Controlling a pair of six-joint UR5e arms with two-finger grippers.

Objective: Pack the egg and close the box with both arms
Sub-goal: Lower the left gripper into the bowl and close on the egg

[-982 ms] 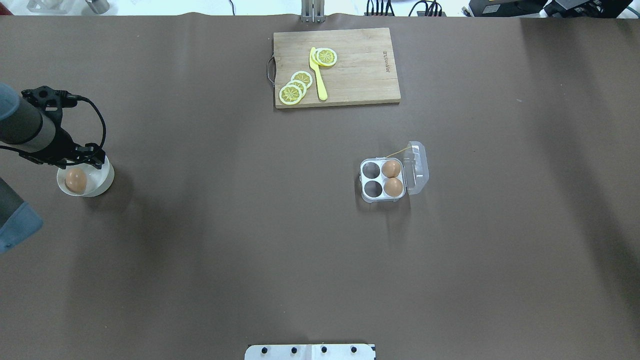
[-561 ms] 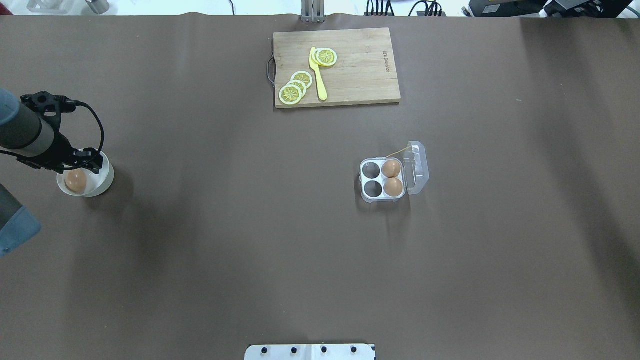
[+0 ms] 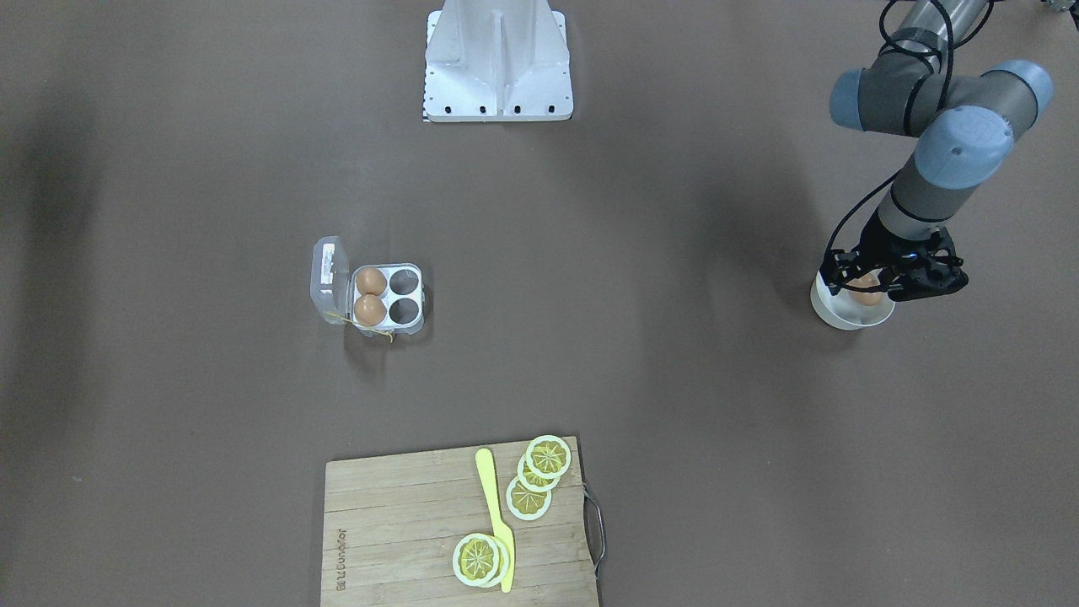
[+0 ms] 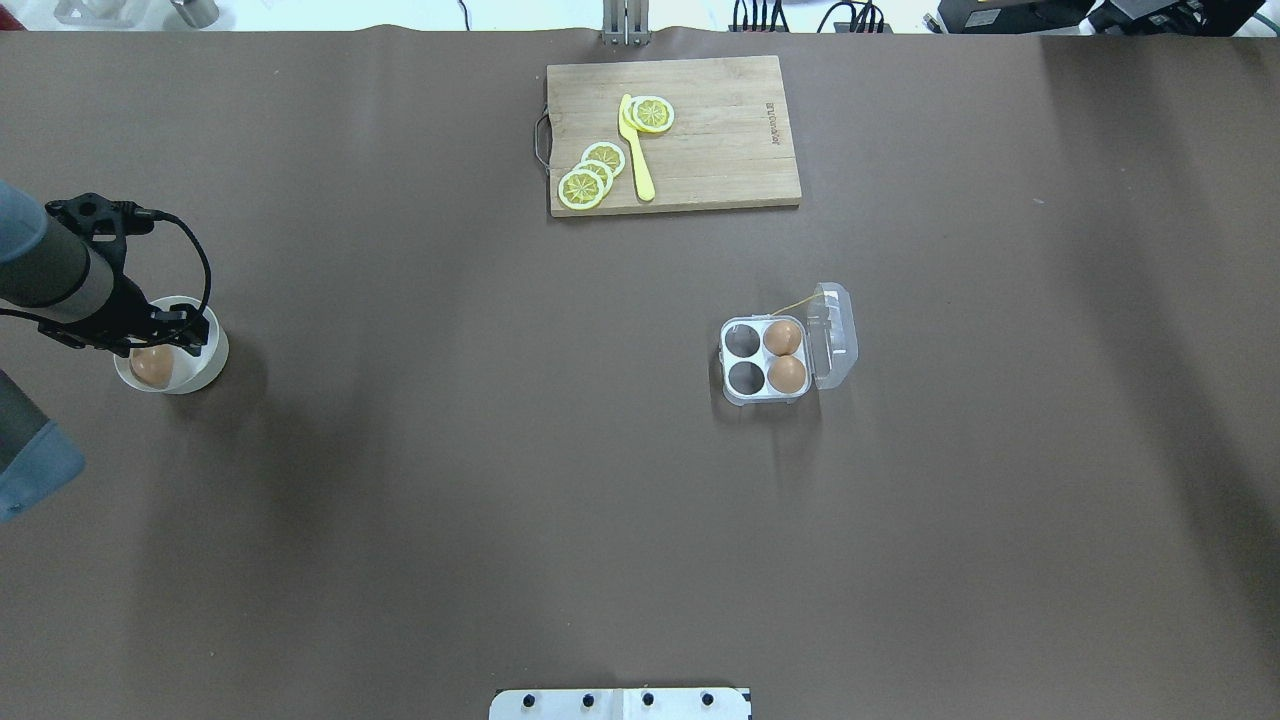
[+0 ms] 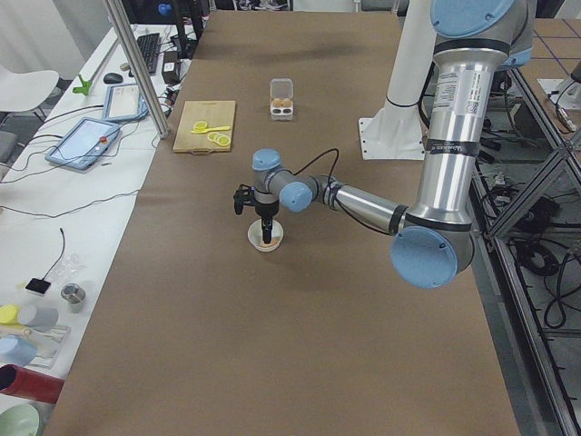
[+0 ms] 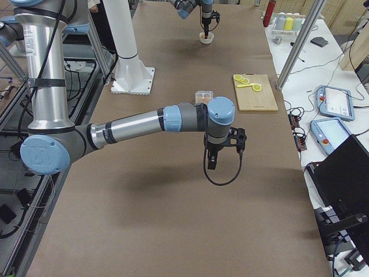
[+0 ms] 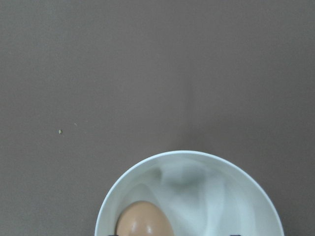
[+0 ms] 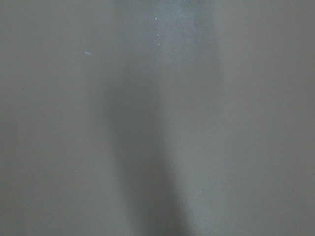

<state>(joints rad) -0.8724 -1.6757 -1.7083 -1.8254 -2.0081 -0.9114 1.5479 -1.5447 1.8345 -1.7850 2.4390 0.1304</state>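
Nothing can be read for certain. The wooden cutting board (image 4: pixel 700 150) carries a short dark wordmark (image 4: pixel 771 123) along its edge away from the handle, also visible in the front-facing view, but its letters are too small and blurred to spell out. The open lid (image 3: pixel 330 291) of the box (image 3: pixel 420 297) bears a small white label (image 3: pixel 329 262) with faint dark print, which cannot be made out as words or numbers in any view.

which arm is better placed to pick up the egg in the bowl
Left. The left gripper hangs open over the egg in the white bowl; the right gripper is far off, beyond the box.
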